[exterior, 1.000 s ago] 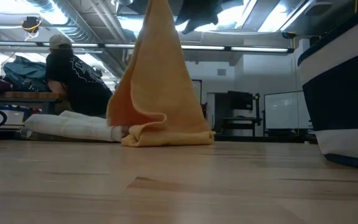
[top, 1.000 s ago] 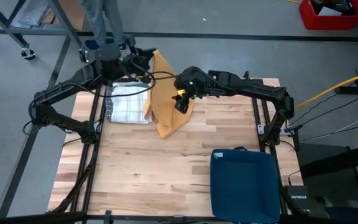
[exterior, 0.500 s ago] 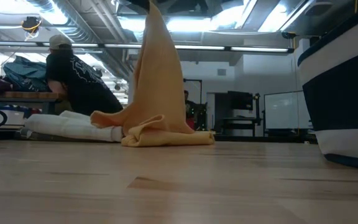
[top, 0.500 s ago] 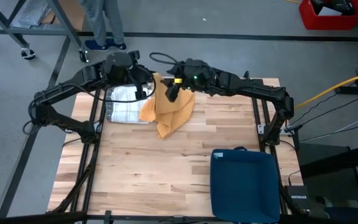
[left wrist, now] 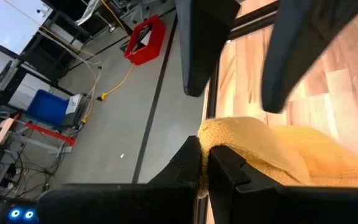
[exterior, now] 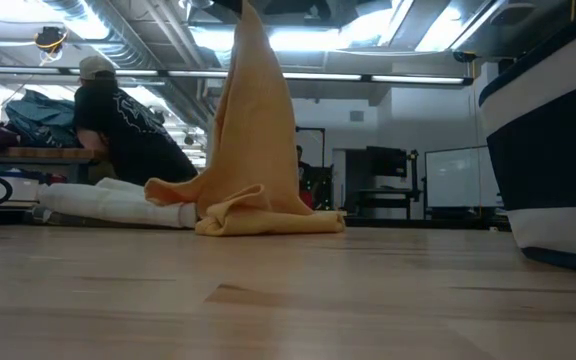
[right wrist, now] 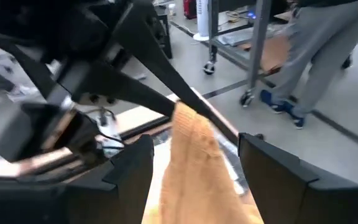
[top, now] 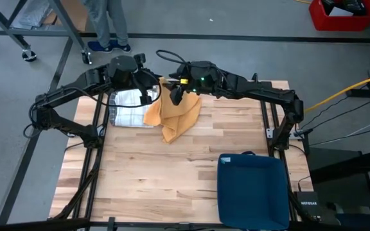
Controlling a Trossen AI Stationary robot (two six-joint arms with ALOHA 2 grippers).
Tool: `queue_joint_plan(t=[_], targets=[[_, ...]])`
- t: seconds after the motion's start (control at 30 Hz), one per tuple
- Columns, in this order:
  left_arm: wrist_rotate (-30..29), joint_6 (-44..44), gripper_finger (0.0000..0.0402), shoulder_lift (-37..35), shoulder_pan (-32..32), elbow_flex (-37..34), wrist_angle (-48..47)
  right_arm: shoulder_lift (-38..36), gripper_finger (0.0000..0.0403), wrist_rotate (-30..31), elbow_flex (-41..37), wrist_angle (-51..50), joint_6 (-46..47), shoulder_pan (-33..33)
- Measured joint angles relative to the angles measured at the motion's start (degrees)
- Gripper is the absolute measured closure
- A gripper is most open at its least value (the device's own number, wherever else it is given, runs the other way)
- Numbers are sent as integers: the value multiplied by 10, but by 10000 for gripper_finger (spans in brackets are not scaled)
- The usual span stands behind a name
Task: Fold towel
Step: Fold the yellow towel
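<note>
An orange towel [top: 172,112] hangs in a narrow cone [exterior: 253,130] over the far middle of the table. Its bunched lower end [exterior: 268,217] lies on the wood. My left gripper [top: 154,88] is shut on the towel's top. My right gripper [top: 175,94] is open just right of it, near the top. One finger [right wrist: 129,171] stands on each side of the hanging cloth [right wrist: 194,155]. Whether they touch it, I cannot tell. A folded white checked towel [top: 130,109] lies flat on the table at the far left. My left gripper pinches the orange towel's top corner [left wrist: 215,138] between its two shut fingers [left wrist: 191,163], coming from the table's left and slanting a little downward. The towel hangs below the hold, with its lower end bunched on the table.
A dark blue bin [top: 252,189] stands at the near right and shows large in the low view [exterior: 548,150]. Bare wood fills the near left and middle of the table [top: 140,186]. A person bends over behind the table [exterior: 118,120], and legs show beyond the far edge [top: 105,25].
My left gripper has sunk, turned and come a little toward the near edge with the towel's top. My right gripper has tipped up from pointing down and gone toward the towel's top, still open. The towel's left flap has sunk toward the white towel, so the cone is narrower.
</note>
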Motion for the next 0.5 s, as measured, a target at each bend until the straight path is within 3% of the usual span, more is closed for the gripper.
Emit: queue_joint_plan(t=[0.23, 0.5], targets=[[0, -47, 400, 0, -2, 0, 2, 20, 166, 15, 0, 5, 112, 5], [-1, -62, 400, 0, -6, 0, 1, 50, 166, 162, 0, 35, 115, 52]])
